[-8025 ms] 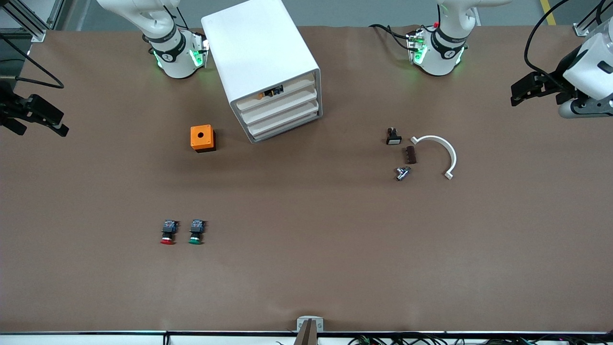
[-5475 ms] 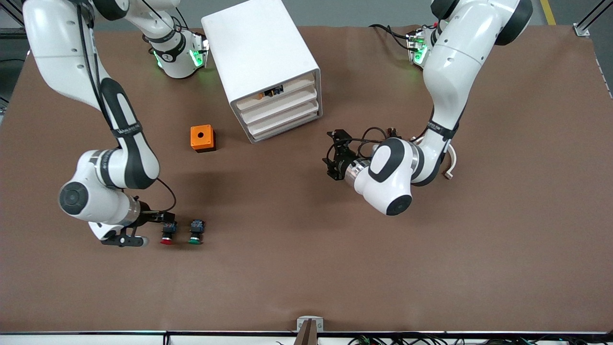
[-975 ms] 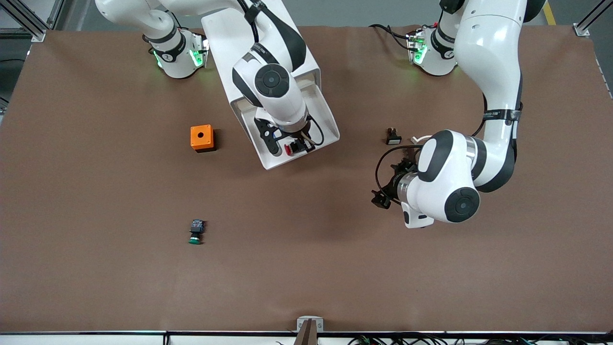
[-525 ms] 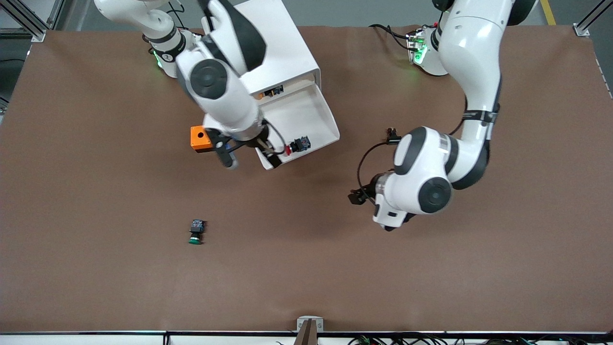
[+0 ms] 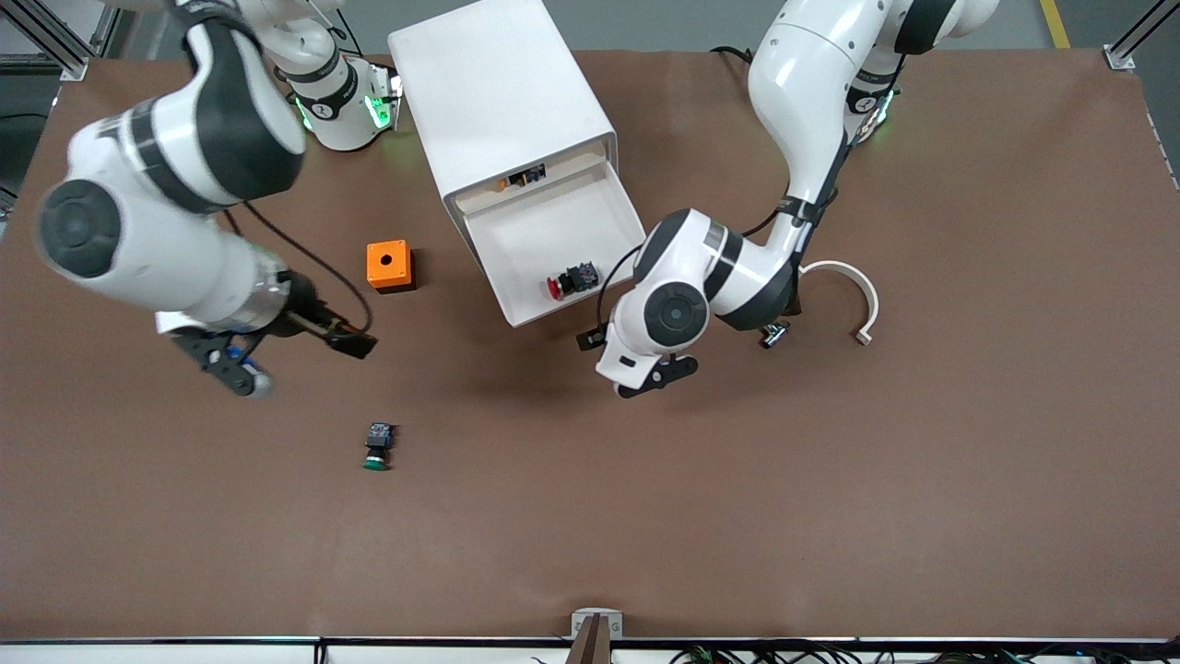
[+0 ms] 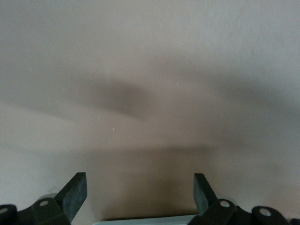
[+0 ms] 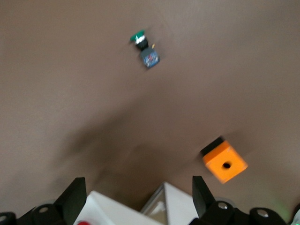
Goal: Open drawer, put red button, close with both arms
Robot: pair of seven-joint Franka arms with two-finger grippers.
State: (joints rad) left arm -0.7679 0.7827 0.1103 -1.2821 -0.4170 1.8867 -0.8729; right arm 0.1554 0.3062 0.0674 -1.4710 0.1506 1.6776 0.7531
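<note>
The drawer (image 5: pixel 530 235) stands pulled out of the white cabinet (image 5: pixel 498 92). The red button (image 5: pixel 572 279) lies on its side in the drawer, near the front wall. My right gripper (image 5: pixel 295 358) is open and empty over the bare table, between the orange cube (image 5: pixel 389 266) and the green button (image 5: pixel 376 447). In the right wrist view my right gripper (image 7: pixel 137 187) has wide jaws, with a white drawer corner (image 7: pixel 178 206) between them. My left gripper (image 5: pixel 622 360) is open and empty, low over the table just in front of the drawer. In the left wrist view my left gripper (image 6: pixel 139 183) has a white edge (image 6: pixel 145 219) between its jaws.
The green button (image 7: pixel 145 49) and the orange cube (image 7: pixel 225 161) also show in the right wrist view. A white curved piece (image 5: pixel 853 295) and a small metal part (image 5: pixel 772 334) lie toward the left arm's end, partly hidden by the left arm.
My right gripper let go of the red button in the drawer and swung away toward the right arm's end. My left gripper moved in toward the drawer's front.
</note>
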